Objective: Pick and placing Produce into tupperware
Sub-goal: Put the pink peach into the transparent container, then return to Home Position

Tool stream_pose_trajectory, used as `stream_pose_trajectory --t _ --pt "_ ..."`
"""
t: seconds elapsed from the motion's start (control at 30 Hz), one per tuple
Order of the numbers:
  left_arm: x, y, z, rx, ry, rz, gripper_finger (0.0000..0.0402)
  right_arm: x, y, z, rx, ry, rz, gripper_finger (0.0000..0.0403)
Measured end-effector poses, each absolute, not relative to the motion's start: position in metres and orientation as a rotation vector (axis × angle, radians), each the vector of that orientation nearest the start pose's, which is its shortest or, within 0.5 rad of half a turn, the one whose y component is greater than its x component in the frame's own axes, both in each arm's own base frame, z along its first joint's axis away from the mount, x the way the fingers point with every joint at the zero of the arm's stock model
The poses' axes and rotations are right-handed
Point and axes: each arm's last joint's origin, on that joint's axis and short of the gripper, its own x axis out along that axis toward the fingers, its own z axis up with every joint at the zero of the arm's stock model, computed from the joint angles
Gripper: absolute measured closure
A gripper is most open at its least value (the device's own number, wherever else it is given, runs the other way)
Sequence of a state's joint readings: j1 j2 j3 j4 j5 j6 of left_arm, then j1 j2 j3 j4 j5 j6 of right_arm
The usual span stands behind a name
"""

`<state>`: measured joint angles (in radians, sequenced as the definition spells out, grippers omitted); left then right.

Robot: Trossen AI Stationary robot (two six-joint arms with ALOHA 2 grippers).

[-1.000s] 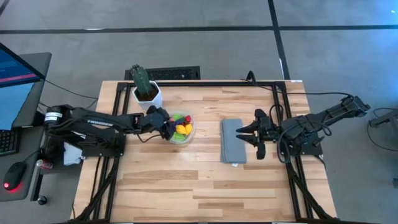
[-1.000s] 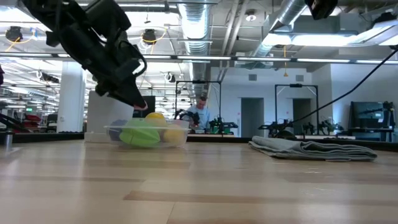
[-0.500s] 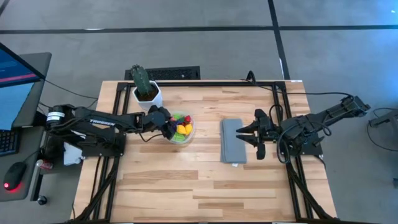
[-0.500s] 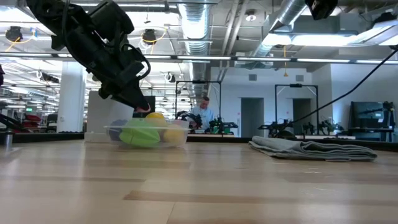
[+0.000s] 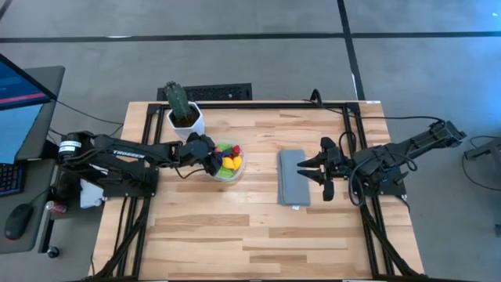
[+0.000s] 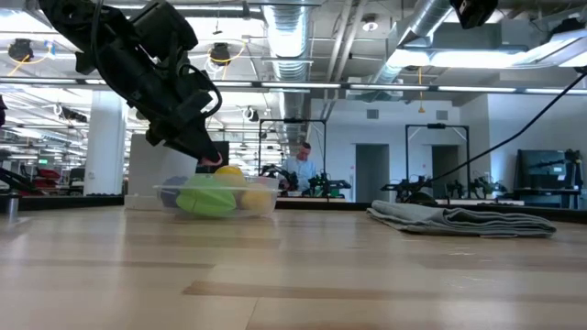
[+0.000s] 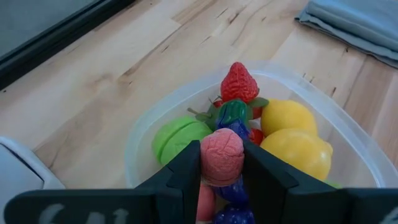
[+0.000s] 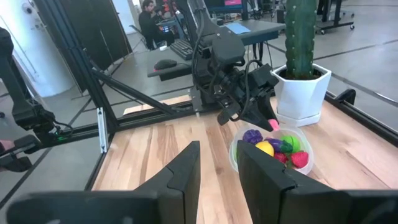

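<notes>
Left gripper [image 7: 221, 163] – jaws clamp pink produce [image 7: 222, 154] – above tupperware [image 7: 348, 134].

The table [image 5: 258, 227] is seen from straight overhead in the high view, with both arms, the surrounding floor and a desk at 9 o'clock taken in. In the low view the scene is looked across level from the table's surface, far into the room behind. The left wrist view is pointed steeply down from very close over the tupperware [image 7: 348, 134], which fills most of it. The right wrist view is aimed level across the table from well away, toward the left arm. The tupperware is shared by all four views; the cactus [image 5: 178, 100] is shared by the high and right wrist views.
</notes>
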<state>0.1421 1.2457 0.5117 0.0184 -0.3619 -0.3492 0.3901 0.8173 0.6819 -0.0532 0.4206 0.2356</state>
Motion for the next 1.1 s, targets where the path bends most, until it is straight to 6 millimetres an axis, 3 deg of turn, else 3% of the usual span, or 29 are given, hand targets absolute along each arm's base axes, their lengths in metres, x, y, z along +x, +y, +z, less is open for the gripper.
stream_pose_trajectory --t 0.2,0.53,0.73,1.1 --pt "0.227 0.043 0.173 -0.251 0.604 0.598 0.0305 0.174 0.059 0.305 0.161 0.169 -0.051 0.0276" --pt "0.230 0.042 0.177 -0.247 0.572 0.556 0.0240 0.174 0.059 0.305 0.161 0.168 -0.051 0.0276" --pt "0.231 0.042 0.178 -0.253 0.552 0.545 0.0226 0.174 0.059 0.305 0.161 0.168 -0.051 0.0276" --pt "0.244 0.040 0.212 -0.378 0.598 0.444 0.0226 0.172 0.057 0.298 0.118 0.239 -0.067 0.0276"
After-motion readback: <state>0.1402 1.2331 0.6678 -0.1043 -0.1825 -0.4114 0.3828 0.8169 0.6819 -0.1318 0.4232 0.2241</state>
